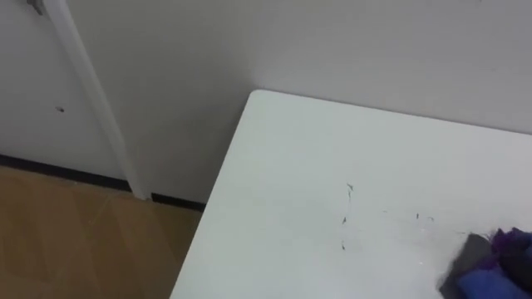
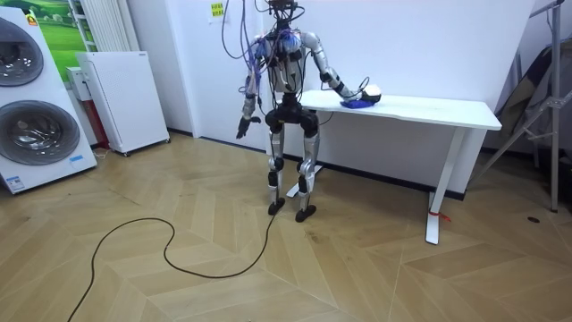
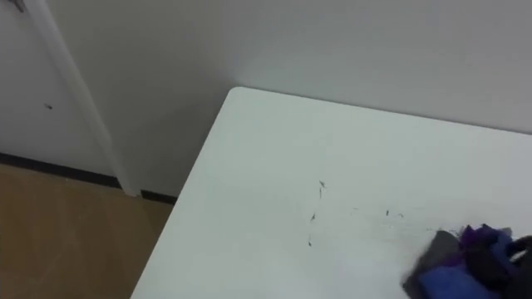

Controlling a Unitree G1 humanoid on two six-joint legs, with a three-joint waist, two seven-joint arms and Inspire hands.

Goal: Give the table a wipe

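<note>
Cloth (image 1: pixel 475 267) on table (image 1: pixel 332 158), partly cut off

The cloth (image 1: pixel 489 264) sits at the lower right corner of the eye views and is cut off by the right and bottom edges, so its extent cannot be read. A dark shape (image 3: pixel 515 259) on it at the right edge is possibly part of the right hand (image 2: pixel 351 95), which is too small in the room view to resolve. The table (image 1: pixel 283 208) runs out of the eye views to the right and below. The specks (image 1: pixel 346 218) on its top are too small to identify. The left hand (image 2: pixel 242 128) hangs beside the body and is likewise too small to read.
</note>
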